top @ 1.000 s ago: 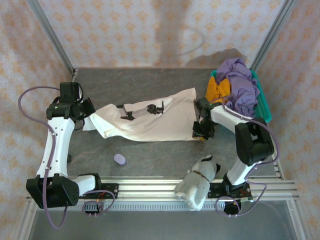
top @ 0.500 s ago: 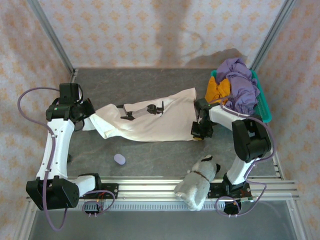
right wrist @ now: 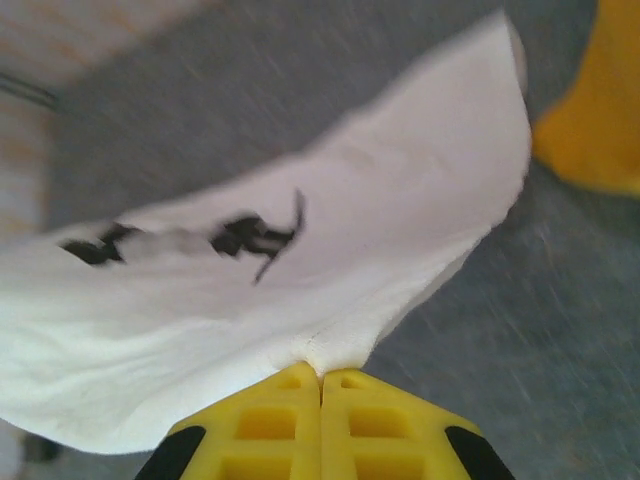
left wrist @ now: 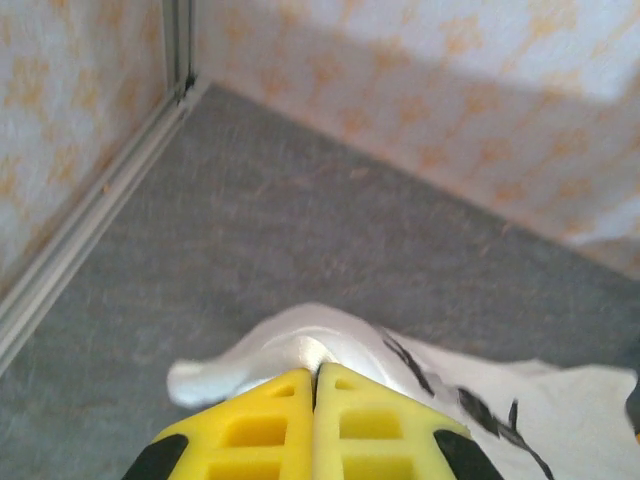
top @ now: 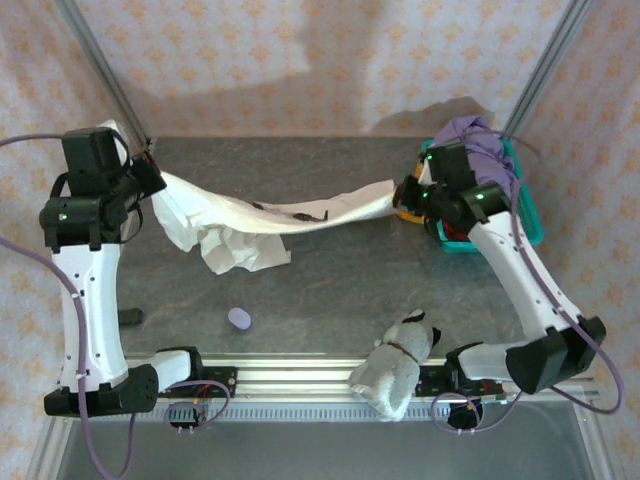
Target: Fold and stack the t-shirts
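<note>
Item 1, cream-white cloth t-shirt point(top: 250, 215) with small black printed marks. I see it lifted and stretched between the two arms above the grey worktop point(top: 340, 290). Its middle sags and a crumpled part hangs low on the left, and I cannot tell whether that part touches the worktop. The print is blurred in both wrist views, and I can read no letters in it.

Item 2, left fingers point(left wrist: 300, 385), yellow pads. They are closed tight, with a bunched edge of the t-shirt pinched at the tips, near the far left corner.

Item 3, right fingers point(right wrist: 305, 385), yellow pads. They are pressed together on a hem of the same t-shirt, just beside the basket.

Item 4, teal plastic basket point(top: 533, 222) at the far right. A purple cloth shirt point(top: 480, 135) is heaped in it, and an orange cloth shirt point(right wrist: 595, 110) is beside that.

Item 5, grey-white plush toy point(top: 400, 365), lying at the near edge.

Item 6, small lilac rounded object point(top: 239, 318), lying on the worktop below the hanging cloth.
</note>
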Tool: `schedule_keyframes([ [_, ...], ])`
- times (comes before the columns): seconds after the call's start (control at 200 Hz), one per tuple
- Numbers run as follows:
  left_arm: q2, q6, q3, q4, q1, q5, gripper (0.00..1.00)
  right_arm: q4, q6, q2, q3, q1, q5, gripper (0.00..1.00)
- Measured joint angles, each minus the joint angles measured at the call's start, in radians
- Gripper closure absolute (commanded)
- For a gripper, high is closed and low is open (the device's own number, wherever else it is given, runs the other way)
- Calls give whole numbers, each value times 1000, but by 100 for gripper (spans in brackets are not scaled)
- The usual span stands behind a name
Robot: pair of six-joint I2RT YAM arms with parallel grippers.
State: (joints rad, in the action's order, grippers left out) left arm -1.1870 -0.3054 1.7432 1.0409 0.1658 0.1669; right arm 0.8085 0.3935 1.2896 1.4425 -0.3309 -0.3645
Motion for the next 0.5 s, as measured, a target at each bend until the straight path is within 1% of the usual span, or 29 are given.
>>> schedule_keyframes([
  [0.085, 3, 0, 33, -39, 0, 8, 100, -25, 15, -31, 74, 0, 21, 100],
  [0.255, 39, -2, 34, -212, 0, 29, 100, -41, 18, -55, 183, -2, 53, 100],
  [0.41, 73, -8, 59, -362, 0, 14, 100, -71, 10, -84, 224, -23, 106, 100],
  [0.501, 90, -7, 77, -419, 0, 2, 100, -109, -8, -126, 226, -40, 146, 100],
])
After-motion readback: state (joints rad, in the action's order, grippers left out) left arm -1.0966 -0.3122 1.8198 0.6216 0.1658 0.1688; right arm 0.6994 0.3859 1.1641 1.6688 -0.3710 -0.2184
